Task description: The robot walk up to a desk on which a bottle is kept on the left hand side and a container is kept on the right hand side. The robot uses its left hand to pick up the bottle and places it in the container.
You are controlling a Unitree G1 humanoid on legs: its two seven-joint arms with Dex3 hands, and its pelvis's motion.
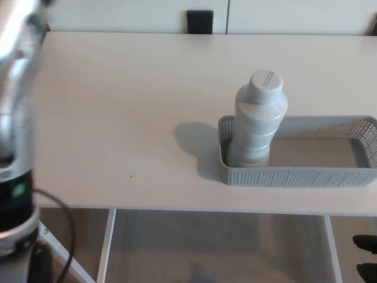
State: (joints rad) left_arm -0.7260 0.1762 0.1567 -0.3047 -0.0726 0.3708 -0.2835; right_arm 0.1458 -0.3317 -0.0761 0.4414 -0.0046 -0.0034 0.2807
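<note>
— Where is the bottle [259, 121]?

— It stands upright at the left end of the grey mesh container [330, 175], base down on the container's floor, cap up. The bottle is pale grey with a ribbed body and a round lid. Nothing touches it.

— And the container?

— It lies along the near right part of the white table [118, 118], long side parallel to the near edge, its right end running out of the picture. Apart from the bottle, what shows of its inside is bare.

— What about the left arm [15, 135]?

— It rises along the far left edge of the picture, well apart from the bottle. Only the silver forearm and a black band with a small green light show, blurred, with a black cable looping below. It runs up and out of the top corner, so the left hand itself is out of view and I cannot tell how its fingers stand.

— The right hand [366, 258]?

— Just dark fingertips at the bottom right corner, below the table's edge. They touch nothing; whether spread or closed, I cannot tell.

— Anything else?

— A black square object [200, 22] sits beyond the table's far edge.
</note>
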